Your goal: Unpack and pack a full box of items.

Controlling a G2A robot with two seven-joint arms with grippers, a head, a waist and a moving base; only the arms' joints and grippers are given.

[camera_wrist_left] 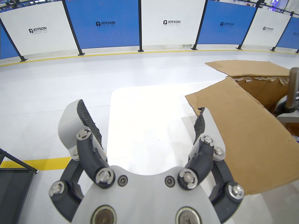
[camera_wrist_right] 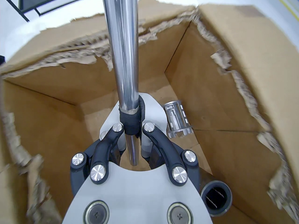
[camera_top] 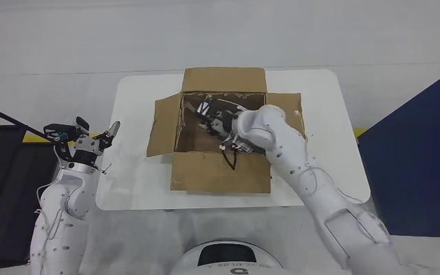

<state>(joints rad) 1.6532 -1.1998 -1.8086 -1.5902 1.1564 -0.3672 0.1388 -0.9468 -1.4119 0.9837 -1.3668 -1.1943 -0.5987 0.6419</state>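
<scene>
The left gripper (camera_wrist_left: 142,110) is held empty, fingers spread, just off the left edge of the table (camera_top: 137,103) and well apart from the box (camera_top: 220,172). It is judged to be parked clear of the work. Inside the box, the right gripper (camera_wrist_right: 132,127) is clamped on a rod (camera_wrist_right: 122,47) near its middle, probably so it can be drawn out lengthwise. The rod's long axis is set roughly upright, with the free end pointed up past the torn rim. A slotted cylinder (camera_wrist_right: 177,122) and a dark tube (camera_wrist_right: 216,198) are seen on the box floor.
</scene>
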